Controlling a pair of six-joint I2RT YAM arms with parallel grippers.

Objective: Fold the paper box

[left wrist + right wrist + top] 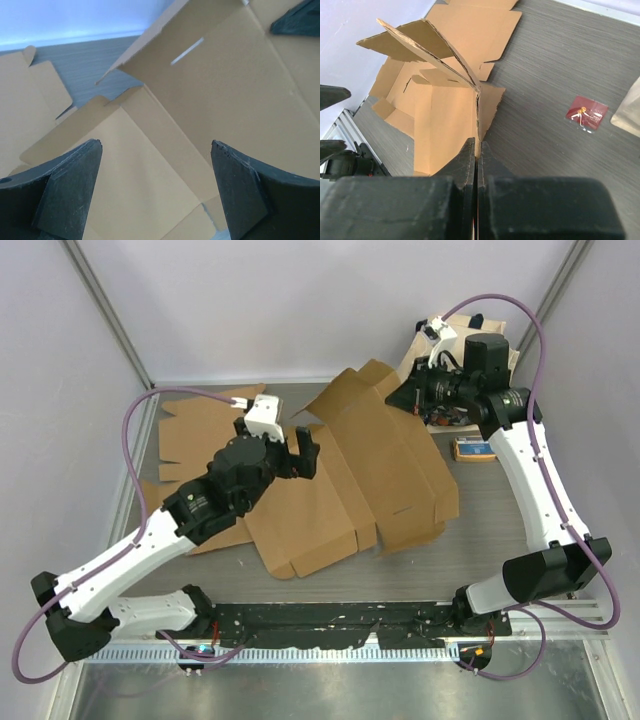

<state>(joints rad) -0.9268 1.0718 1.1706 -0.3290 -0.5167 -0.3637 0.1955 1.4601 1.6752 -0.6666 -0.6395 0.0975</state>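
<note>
Dark fingers (65, 190) of the left gripper (156, 150) frame my left wrist view, spread wide and holding nothing, with brown card below and ahead of them. From overhead, the same gripper (292, 455) hovers above the middle-left panels of the paper box (380, 460). The box is an unfolded blank sprawled across the centre of the tabletop (490, 510), its long axis running diagonally from near left to far right. At the far-right end, the right gripper (405, 395) is pinched tight on a raised flap. My right wrist view shows its jaws closed on the card's edge, with that end of the box lifted and buckling into upright walls. A second blank (195, 430) lies flat at the far left, just beside the box, and a red packet (587, 112) sits apart on the tabletop. I judge the fold barely begun. With the right arm anchoring the far end, the left arm is the nearer to the flat near panels, which lie directly beneath and slightly right of its open jaws.
</note>
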